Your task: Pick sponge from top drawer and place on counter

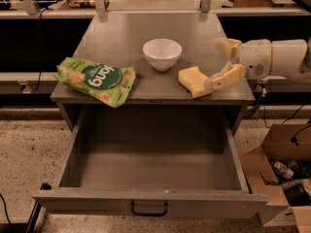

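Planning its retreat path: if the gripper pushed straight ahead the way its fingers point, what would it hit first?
Most likely the sponge. The gripper, open over the right side of the counter, points left with its lower finger at the sponge's edge. The white bowl sits farther on, though depth is unclear.

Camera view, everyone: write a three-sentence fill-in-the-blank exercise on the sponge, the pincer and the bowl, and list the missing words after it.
1. The sponge lies on the ____, not in the top drawer.
2. The pincer, close beside the sponge, is ____.
3. The bowl standing next to the sponge is ____ in colour.

Missing words: counter; open; white.
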